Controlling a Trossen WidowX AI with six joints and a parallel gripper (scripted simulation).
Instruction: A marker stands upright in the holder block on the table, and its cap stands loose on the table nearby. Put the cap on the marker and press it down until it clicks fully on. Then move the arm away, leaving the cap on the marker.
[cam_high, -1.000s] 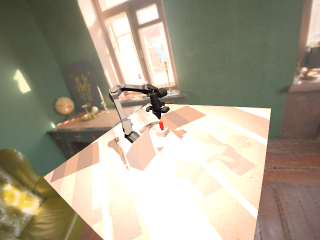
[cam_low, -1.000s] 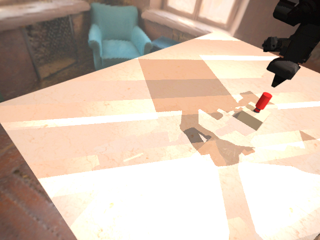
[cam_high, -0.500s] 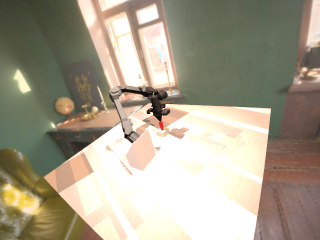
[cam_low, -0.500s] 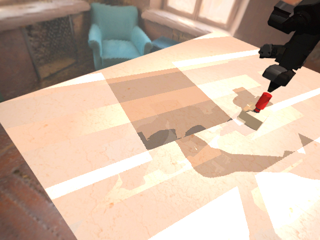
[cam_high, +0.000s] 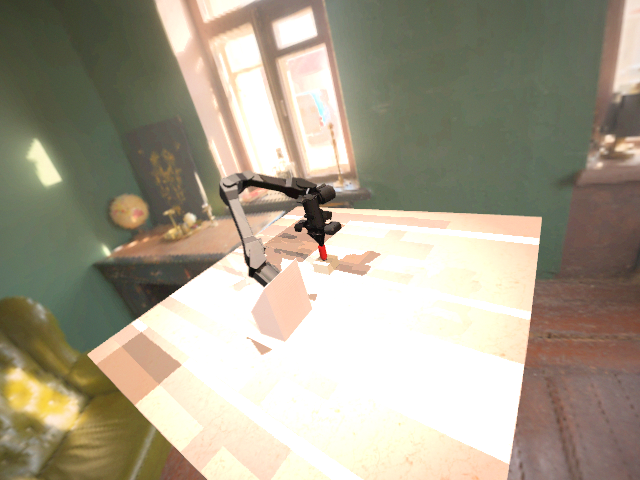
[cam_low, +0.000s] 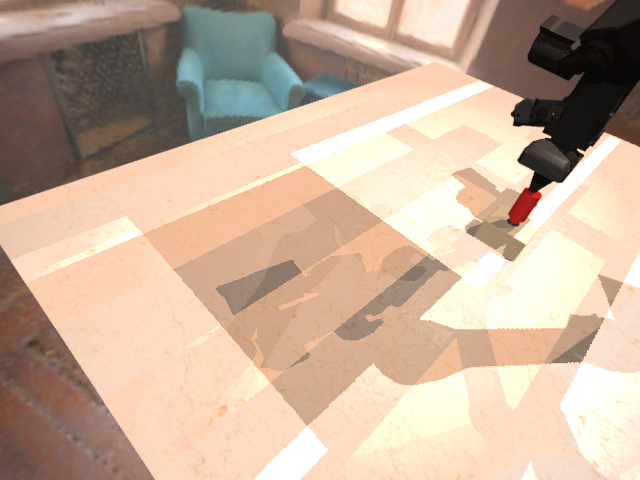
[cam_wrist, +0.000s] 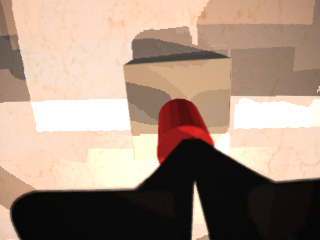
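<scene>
The red cap (cam_high: 323, 252) stands upright on the marker in the pale holder block (cam_high: 324, 267) on the table. The cap covers the marker; only a dark bit shows at the cap's base in the exterior view (cam_low: 513, 223). My gripper (cam_high: 320, 240) is shut with nothing between the fingers, and its tips rest right on top of the cap (cam_low: 524, 205). In the wrist view the closed fingertips (cam_wrist: 194, 165) meet at the cap's upper end (cam_wrist: 181, 127), with the block (cam_wrist: 177, 95) beneath.
A pale wedge-shaped block (cam_high: 283, 304) stands in front of the arm's base. The table's far edge runs just behind the arm. A blue armchair (cam_low: 232, 87) stands beyond the table.
</scene>
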